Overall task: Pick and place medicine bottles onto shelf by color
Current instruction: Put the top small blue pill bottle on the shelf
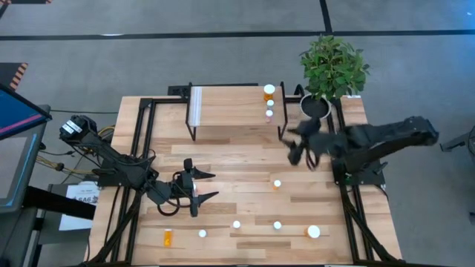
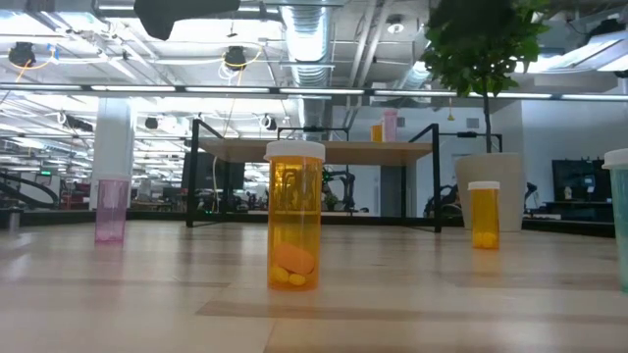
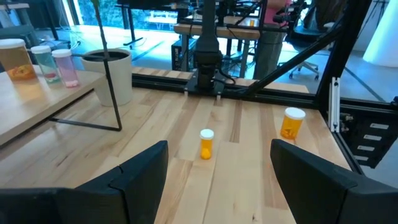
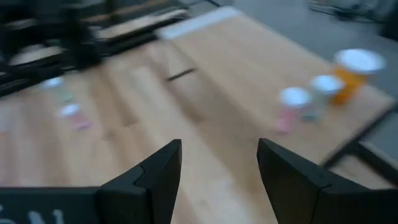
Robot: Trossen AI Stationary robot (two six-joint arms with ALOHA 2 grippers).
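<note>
High view: left gripper (image 1: 206, 185) is hovering open and empty at seven o'clock; right gripper (image 1: 291, 146) is moving, part open, at two o'clock beside the shelf (image 1: 230, 107), three medicine bottles (image 1: 269, 91) standing there

Low view: an orange bottle (image 2: 294, 228) is standing nearest

Your high view looks straight down on the whole table (image 1: 245, 170). Your low view sits at tabletop height, close to an orange bottle (image 2: 294, 227), facing the shelf (image 2: 314, 150) and the room beyond. The left wrist view looks across the table toward the plant pot (image 3: 112, 74). The right wrist view looks down over the shelf, which all four views share.
</note>
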